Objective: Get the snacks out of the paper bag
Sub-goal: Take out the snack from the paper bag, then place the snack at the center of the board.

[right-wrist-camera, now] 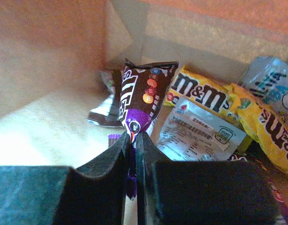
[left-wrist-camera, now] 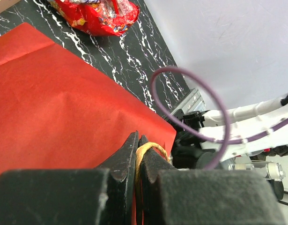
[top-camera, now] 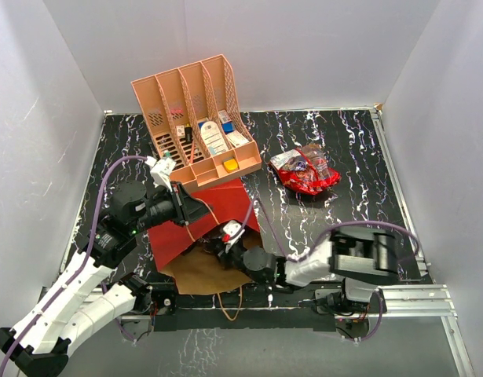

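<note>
Right gripper point(right-wrist-camera: 133, 140) pinches brown candy pack point(right-wrist-camera: 146, 89) by its corner, left gripper point(left-wrist-camera: 138, 143) pinches cord handle point(left-wrist-camera: 151, 149); corner may slip free.

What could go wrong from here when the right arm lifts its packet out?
The right gripper pinches only a corner of the brown M&M's pack, so it may slip free. The left gripper holds the paper bag by its thin cord handle alone; pulling could drag or tear it.
</note>
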Action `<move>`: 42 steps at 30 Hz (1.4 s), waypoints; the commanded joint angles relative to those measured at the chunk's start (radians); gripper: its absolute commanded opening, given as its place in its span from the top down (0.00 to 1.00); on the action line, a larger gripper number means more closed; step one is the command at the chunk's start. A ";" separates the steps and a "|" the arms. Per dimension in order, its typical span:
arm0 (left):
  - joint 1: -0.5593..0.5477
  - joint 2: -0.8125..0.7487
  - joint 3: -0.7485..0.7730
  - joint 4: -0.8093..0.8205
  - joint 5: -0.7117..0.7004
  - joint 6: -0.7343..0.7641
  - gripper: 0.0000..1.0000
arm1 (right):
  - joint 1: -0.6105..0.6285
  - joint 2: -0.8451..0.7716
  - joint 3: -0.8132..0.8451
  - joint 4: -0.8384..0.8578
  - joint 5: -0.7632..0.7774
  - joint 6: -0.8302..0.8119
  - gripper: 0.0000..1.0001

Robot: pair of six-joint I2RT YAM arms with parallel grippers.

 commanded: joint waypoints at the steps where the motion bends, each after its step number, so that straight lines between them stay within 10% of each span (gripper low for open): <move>1: 0.003 -0.001 0.007 -0.013 -0.023 0.011 1.00 | -0.001 -0.209 -0.036 -0.156 -0.132 0.093 0.93; 10: 0.003 0.010 0.014 -0.067 -0.128 0.012 1.00 | -0.002 -0.689 0.030 -1.060 -0.539 0.243 0.93; 22: 0.004 0.018 0.017 -0.102 -0.187 0.017 1.00 | -0.002 -1.178 0.329 -1.526 -0.667 0.463 0.93; 26: 0.004 0.021 0.033 -0.117 -0.193 0.016 1.00 | -0.002 -1.164 0.494 -1.610 -0.445 0.386 0.93; 36: 0.004 0.001 0.046 -0.130 -0.200 -0.002 1.00 | -0.002 -1.114 0.367 -1.577 0.809 0.419 0.93; 42: 0.003 -0.002 0.053 -0.147 -0.210 0.001 1.00 | -0.023 -1.038 0.274 -1.697 0.840 0.653 0.93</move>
